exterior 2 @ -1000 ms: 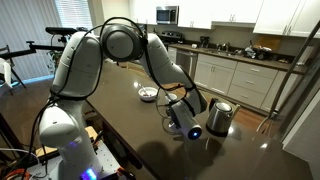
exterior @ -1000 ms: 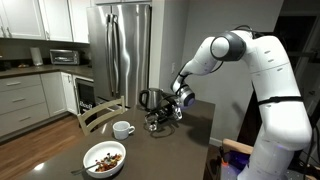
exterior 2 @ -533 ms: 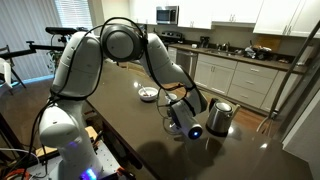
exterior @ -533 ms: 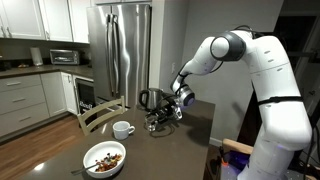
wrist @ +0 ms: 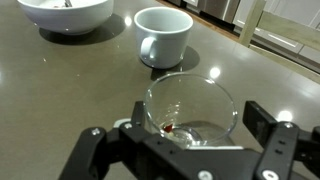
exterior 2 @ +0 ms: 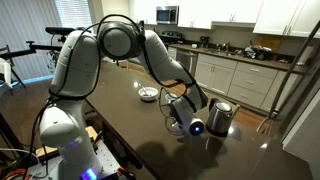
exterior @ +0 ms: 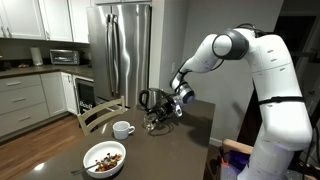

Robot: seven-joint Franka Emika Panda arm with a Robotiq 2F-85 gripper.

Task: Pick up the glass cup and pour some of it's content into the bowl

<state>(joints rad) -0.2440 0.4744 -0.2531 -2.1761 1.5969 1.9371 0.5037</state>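
Observation:
The glass cup (wrist: 205,98) is a small clear tumbler standing on the dark table, with a small brownish-red bit of content (wrist: 167,127) at its bottom. My gripper (wrist: 178,125) is open around it, one black finger (wrist: 264,115) on each side and both clear of the glass wall. The wide white bowl (wrist: 68,10) with dark bits lies beyond it in the wrist view. In both exterior views the bowl (exterior: 105,157) (exterior 2: 148,93) sits on the table away from the gripper (exterior: 160,119) (exterior 2: 178,122), which is low over the table. The glass is hard to make out there.
A white handled mug (wrist: 162,35) (exterior: 123,129) stands between the glass and the bowl. A steel kettle (exterior: 150,98) (exterior 2: 220,117) stands close beside the gripper. A wooden chair back (exterior: 100,113) is at the table edge; kitchen counters and a fridge (exterior: 120,50) lie behind.
The gripper has shifted slightly near the kettle. The bowl, mug and kettle have not moved.

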